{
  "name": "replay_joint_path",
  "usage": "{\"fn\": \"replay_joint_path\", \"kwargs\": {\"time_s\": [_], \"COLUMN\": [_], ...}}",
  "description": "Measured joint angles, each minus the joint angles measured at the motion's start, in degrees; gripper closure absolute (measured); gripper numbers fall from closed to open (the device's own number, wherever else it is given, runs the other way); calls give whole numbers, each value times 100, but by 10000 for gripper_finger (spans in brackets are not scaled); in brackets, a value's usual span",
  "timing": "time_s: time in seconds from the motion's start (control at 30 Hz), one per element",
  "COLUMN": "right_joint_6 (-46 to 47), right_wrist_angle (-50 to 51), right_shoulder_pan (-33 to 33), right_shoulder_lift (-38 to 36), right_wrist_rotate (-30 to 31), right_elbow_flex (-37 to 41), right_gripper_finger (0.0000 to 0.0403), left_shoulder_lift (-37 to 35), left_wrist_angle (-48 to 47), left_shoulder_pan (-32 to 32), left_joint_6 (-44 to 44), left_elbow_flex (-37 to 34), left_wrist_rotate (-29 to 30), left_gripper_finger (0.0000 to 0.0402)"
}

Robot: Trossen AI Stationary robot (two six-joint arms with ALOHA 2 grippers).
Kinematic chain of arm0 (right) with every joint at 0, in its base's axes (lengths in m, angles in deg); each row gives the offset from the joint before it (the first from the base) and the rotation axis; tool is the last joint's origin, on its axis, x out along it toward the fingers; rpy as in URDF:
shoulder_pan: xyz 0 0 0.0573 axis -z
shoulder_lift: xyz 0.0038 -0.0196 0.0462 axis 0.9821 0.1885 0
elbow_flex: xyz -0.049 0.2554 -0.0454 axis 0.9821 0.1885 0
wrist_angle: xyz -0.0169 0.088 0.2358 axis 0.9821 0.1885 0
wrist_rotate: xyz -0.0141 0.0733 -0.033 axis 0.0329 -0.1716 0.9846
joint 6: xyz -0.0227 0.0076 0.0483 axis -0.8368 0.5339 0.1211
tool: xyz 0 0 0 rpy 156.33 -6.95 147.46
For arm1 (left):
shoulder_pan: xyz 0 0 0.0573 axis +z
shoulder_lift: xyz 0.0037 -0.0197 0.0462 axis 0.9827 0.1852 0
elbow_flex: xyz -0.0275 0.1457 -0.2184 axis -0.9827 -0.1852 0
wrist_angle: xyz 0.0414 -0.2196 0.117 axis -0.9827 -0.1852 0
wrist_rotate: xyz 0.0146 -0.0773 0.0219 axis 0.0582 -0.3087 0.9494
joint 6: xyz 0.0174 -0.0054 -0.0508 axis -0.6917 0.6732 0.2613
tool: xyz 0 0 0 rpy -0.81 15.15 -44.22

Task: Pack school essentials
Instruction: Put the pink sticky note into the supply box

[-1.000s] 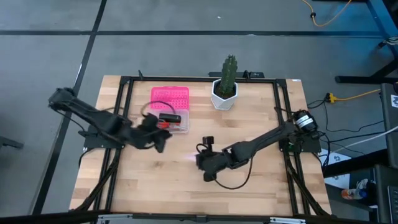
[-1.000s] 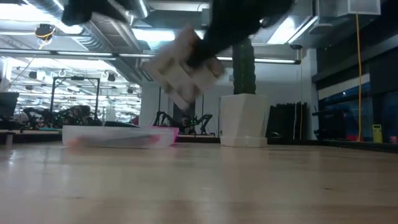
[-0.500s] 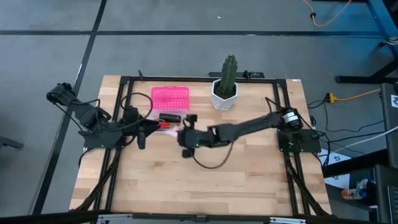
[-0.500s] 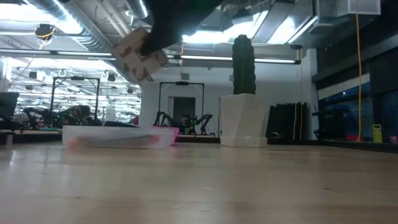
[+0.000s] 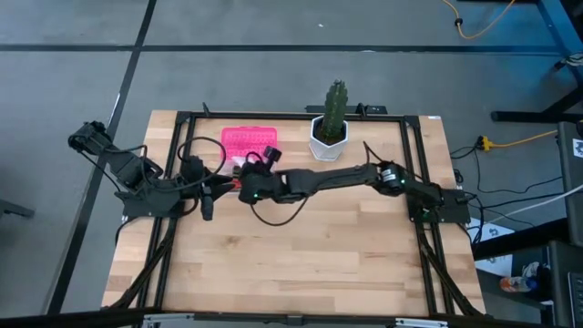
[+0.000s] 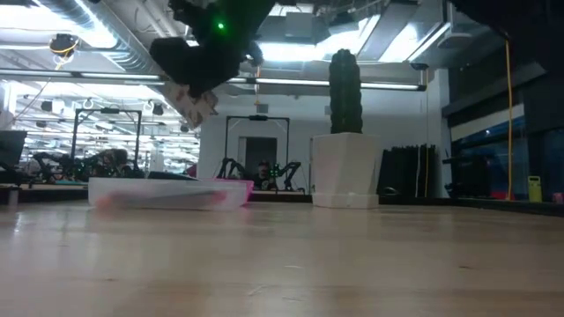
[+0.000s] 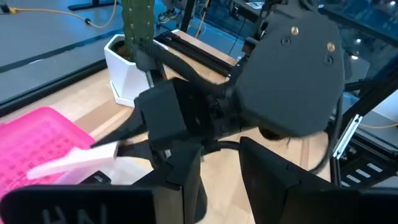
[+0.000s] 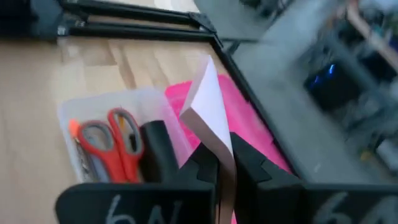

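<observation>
Fingers of right gripper (image 8: 227, 163) pinch thin square pad (image 8: 208, 112) over clear plastic box (image 8: 109, 109) holding red-handled scissors (image 8: 109, 146); left gripper (image 7: 217, 180) fingers open

Dark jointed arms, black cables

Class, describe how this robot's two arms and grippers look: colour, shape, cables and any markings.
Both arms are dark and jointed, with black cables looping beside them. The right gripper has two black, blocky fingers; a green light glows on that arm. The left gripper has broad, flat black fingers over a plate with raised lettering.
</observation>
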Motion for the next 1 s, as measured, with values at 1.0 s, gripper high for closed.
{"fn": "replay_joint_path", "kwargs": {"time_s": [1.0], "right_joint_6": [3459], "right_wrist_angle": [1869], "right_shoulder_pan": [45], "right_shoulder_lift": [609], "right_wrist_rotate": [425], "right_elbow_flex": [81], "right_gripper_finger": [386], "left_shoulder_lift": [4], "left_wrist_angle": [-332], "left_shoulder_pan": [0], "left_joint_6": [4], "left_elbow_flex": [0], "left_wrist_rotate": [-28], "left_gripper_finger": [296]}}
